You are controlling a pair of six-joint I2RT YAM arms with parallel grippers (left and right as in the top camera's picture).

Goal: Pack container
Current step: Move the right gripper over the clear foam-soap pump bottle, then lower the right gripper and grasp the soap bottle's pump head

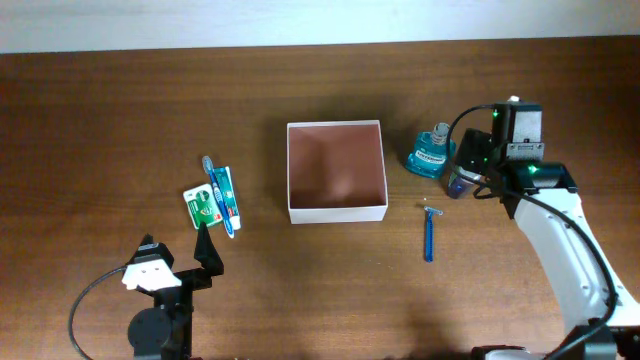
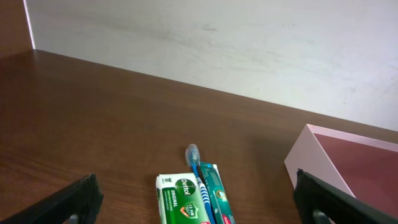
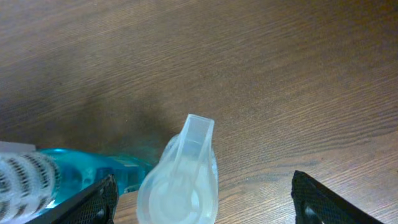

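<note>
The container (image 1: 338, 211), a square white box with a brownish-pink inside, stands open at mid-table; its corner shows in the left wrist view (image 2: 309, 159). My left gripper (image 1: 207, 247) is open and empty, just short of a green soap bar (image 1: 201, 208), a blue toothbrush (image 1: 213, 182) and a teal toothpaste box (image 1: 227, 194); these lie between its fingers (image 2: 202, 210) in the left wrist view. My right gripper (image 1: 469, 171) is open around a small clear-capped bottle (image 3: 180, 180), beside the teal mouthwash bottle (image 1: 431, 152).
A blue razor (image 1: 429, 233) lies on the wood right of the container's front corner. The soap (image 2: 180, 200), toothbrush (image 2: 195, 167) and toothpaste (image 2: 219, 194) lie side by side. A pale wall runs along the table's far edge.
</note>
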